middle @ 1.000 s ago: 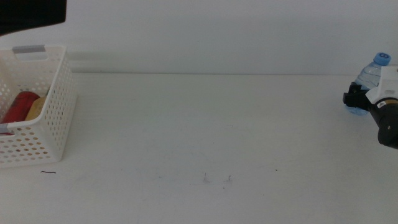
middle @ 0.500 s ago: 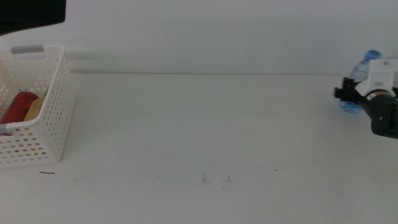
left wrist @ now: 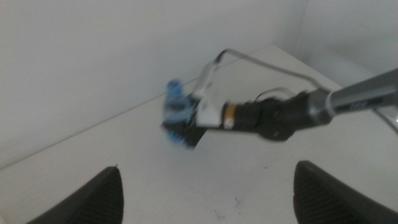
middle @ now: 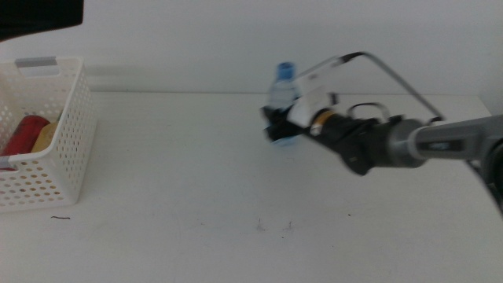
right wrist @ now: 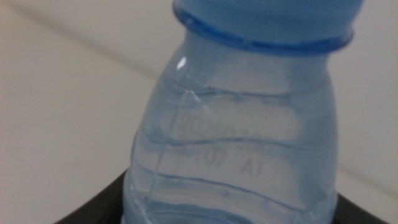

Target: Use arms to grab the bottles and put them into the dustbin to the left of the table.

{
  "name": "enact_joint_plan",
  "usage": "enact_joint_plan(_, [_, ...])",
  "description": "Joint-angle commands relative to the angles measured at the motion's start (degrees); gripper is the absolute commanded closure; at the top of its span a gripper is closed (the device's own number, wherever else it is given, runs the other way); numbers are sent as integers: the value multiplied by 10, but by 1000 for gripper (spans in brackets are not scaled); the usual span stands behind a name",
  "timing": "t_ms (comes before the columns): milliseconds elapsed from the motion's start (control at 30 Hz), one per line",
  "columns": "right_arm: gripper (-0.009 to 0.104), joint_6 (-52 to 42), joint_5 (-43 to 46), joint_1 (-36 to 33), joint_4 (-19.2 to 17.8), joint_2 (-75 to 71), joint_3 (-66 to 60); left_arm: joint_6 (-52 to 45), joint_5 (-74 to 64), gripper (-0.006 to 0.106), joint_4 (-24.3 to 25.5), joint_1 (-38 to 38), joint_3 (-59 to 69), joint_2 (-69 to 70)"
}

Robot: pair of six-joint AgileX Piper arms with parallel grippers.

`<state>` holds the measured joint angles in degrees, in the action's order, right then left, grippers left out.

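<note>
In the middle view, the white perforated dustbin (middle: 47, 141) sits at the left edge of the frame and already holds a red can (middle: 23, 135) with a yellowish bottle (middle: 47, 135) beside it, so two of the three look done. The right gripper (middle: 283, 124), reaching in from the right, is clamped around the blue-capped water bottle (middle: 283, 98) at upper centre, upright and well apart from the dustbin; carrying it across and dropping it in appears to be all that is left.

In the left wrist view, the left gripper (left wrist: 208, 190) waits with its jaws spread wide and empty, looking at the water bottle (left wrist: 176, 112) in mid-frame.

In the right wrist view, the water bottle (right wrist: 239, 130) fills the frame, seated between the dark jaws at the bottom edge.
</note>
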<state>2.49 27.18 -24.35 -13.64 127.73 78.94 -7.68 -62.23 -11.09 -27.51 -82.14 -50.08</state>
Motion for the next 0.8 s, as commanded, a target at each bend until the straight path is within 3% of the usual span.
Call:
enact_joint_plan(0, [97,5,4,-34,-3,19,33,0,8,7,1,-4,-4,1])
enact_joint_plan(167, [92,-17,17,-67,-2,54,53,0,8,7,1,-4,-4,1])
enact_joint_plan(333, [60,0,6,-71,-3,59,53,0,9,7,1,-4,-4,1])
enact_joint_plan(400, [52,-1,7,-71,-3,59,53,0,9,7,1,-4,-4,1])
enact_joint_plan(600, [46,29,7,-71,-8,54,53,0,8,7,3,-4,-4,1])
enact_joint_plan(767, [19,70,5,-71,-29,45,51,0,8,7,3,-4,-4,1])
